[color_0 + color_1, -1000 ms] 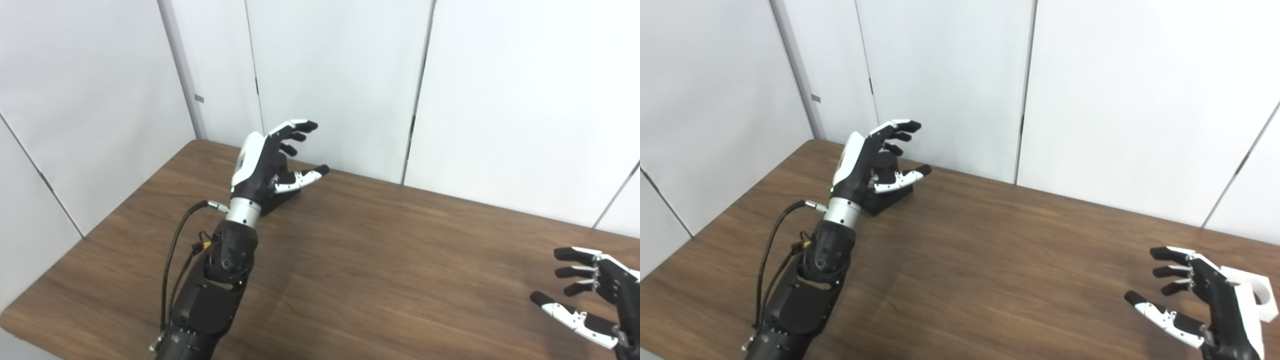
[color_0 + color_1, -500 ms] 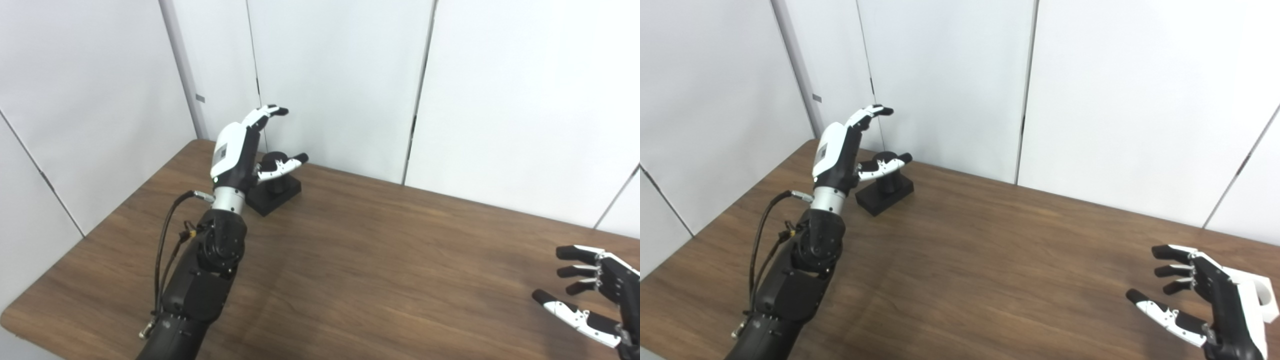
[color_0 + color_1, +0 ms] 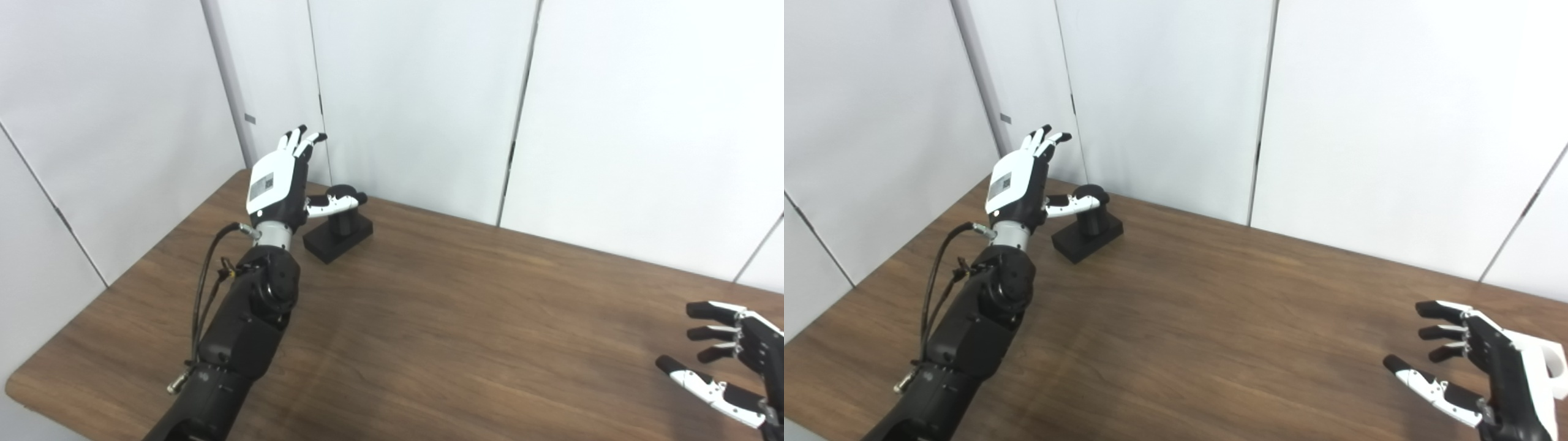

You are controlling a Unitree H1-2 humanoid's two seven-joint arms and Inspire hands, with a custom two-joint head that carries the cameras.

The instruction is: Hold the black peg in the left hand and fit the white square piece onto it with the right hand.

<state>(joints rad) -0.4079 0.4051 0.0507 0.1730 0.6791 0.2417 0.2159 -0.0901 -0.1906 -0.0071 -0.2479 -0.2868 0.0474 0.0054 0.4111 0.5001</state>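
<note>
Over at the far left corner of the worktop (image 3: 441, 318) sits the black peg (image 3: 340, 215), a short round post standing upright on its flat square black base, pretty close to the white wall panels (image 3: 416, 98) behind it. Left hand (image 3: 278, 187) is right up next to it on the left side, back of the hand facing the cameras with a little square code sticker on the white shell, fingers (image 3: 298, 139) stretched up and apart, and the thumb (image 3: 327, 204) poking out sideways so it crosses in front of the top of the peg. Can't honestly tell if the thumb is touching the post or just hovering at it, but nothing is clamped, so the hand is spread and empty. Its black forearm runs up from the bottom left with a loop of black cable (image 3: 205, 300) hanging off the wrist. Way across on the near right side is the white square piece (image 3: 1546, 367), lying on the wood with its round hole partly showing, only visible in the right eye view and mostly hidden behind the right hand (image 3: 1482, 373). That hand sits just in front of the piece, fingers fanned out and curled a bit, thumb stuck out low toward the left, holding nothing. The two hands are well apart, with bare brown woodgrain between them.
</note>
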